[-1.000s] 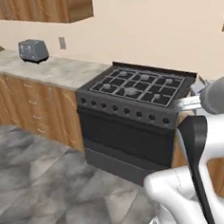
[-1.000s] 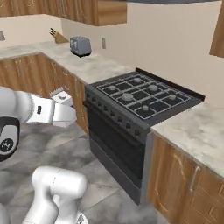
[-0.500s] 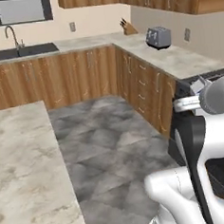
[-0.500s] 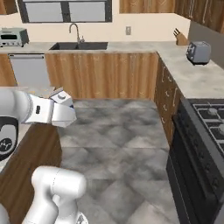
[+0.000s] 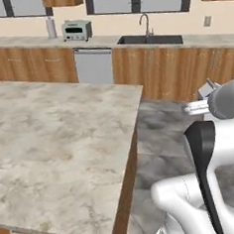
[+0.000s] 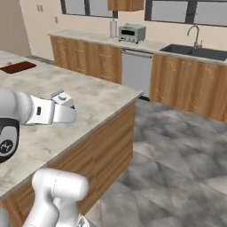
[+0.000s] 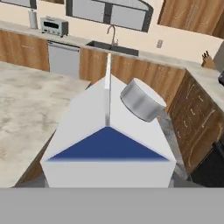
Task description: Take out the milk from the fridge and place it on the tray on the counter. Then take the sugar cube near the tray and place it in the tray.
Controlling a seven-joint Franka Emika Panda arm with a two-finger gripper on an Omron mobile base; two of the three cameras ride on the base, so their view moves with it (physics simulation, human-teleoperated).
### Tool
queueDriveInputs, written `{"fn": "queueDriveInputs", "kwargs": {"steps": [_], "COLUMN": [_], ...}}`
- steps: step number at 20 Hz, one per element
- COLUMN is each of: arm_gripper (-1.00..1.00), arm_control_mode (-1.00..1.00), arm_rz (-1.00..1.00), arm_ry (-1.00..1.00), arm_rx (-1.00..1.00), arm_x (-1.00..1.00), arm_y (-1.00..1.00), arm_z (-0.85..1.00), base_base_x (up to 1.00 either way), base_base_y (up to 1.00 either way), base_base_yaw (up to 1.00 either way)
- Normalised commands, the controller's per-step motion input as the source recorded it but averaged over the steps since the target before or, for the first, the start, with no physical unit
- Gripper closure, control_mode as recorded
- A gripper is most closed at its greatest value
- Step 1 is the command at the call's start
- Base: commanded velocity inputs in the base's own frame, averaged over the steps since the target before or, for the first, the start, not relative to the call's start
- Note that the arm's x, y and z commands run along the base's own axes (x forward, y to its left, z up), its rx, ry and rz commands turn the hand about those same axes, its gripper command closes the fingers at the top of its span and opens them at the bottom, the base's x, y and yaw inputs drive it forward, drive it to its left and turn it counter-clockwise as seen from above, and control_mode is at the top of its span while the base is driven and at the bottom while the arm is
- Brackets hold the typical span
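Beige-grey marbled stone makes up the counter (image 5: 61,143), a broad island over light-brown wood that takes up the left of the left base view and runs back to the far left of the right base view (image 6: 88,95). Behind it a narrower wall counter (image 6: 88,37) carries a toaster oven (image 6: 131,32), a paper-towel roll (image 6: 113,28), a sink (image 5: 150,38) with a curved faucet, and a grey dishwasher front (image 5: 93,66) below. At the island's far left edge in the right base view lies the tray (image 6: 17,67), dark reddish-brown and partly cut off by the frame; whatever sits beside it is too small to make out. The milk (image 7: 109,135) sits right against the hand camera, its white gable top, round grey cap and a blue face looming large, bottom hidden by the frame edge. The gripper (image 6: 62,99) is held out at counter height beside the island; its fingers clamp the carton.
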Motion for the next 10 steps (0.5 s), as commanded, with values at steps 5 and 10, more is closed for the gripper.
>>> {"fn": "queueDriveInputs", "kwargs": {"steps": [5,10], "arm_gripper": [1.0,1.0], "arm_control_mode": [1.0,1.0], "arm_rz": [0.0,0.0], "arm_ry": [0.0,0.0], "arm_rx": [0.0,0.0], "arm_x": [0.0,0.0], "arm_y": [0.0,0.0], "arm_z": [0.0,0.0], "base_base_x": [0.33,0.72], "base_base_y": [-1.0,-1.0], "base_base_yaw": [0.5,0.47]}}
